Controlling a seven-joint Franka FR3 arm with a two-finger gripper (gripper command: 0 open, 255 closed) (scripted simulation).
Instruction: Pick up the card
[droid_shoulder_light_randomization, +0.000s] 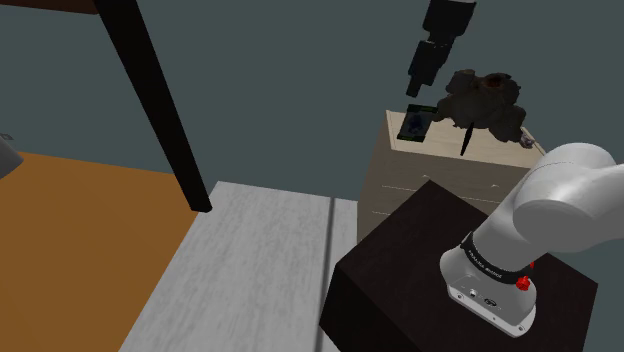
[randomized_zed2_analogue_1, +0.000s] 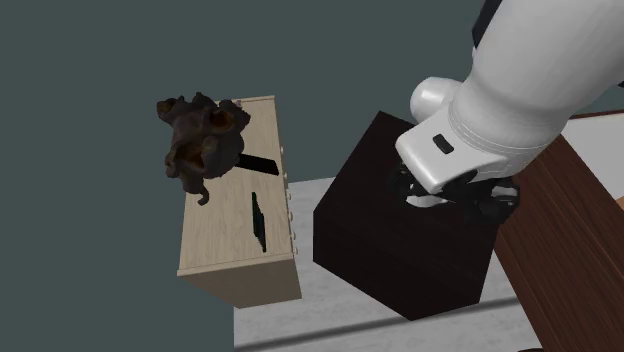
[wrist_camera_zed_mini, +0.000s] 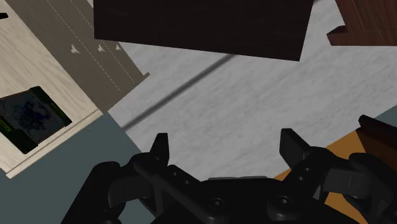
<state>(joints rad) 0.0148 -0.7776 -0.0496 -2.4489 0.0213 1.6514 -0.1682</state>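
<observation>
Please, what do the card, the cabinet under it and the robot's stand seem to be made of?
Card: a thin, flat dark sheet with a mottled green-blue print; paper or plastic, I cannot tell.
Cabinet: looks like pale wood, matte, with fine straight grain on its top.
Stand: very dark brown, wood-like, matte, with faint grain lines.

**Clear air beside the dresser, clutter at one end**

Beside the dresser (droid_shoulder_light_randomization: 400, 185) the open-fingered gripper (wrist_camera_zed_mini: 222, 143) has free air. On its top, a dark lumpy figure (droid_shoulder_light_randomization: 485, 100) (a slim black stick (droid_shoulder_light_randomization: 466, 138) beside it) crowds the end opposite the card (droid_shoulder_light_randomization: 414, 122).
</observation>
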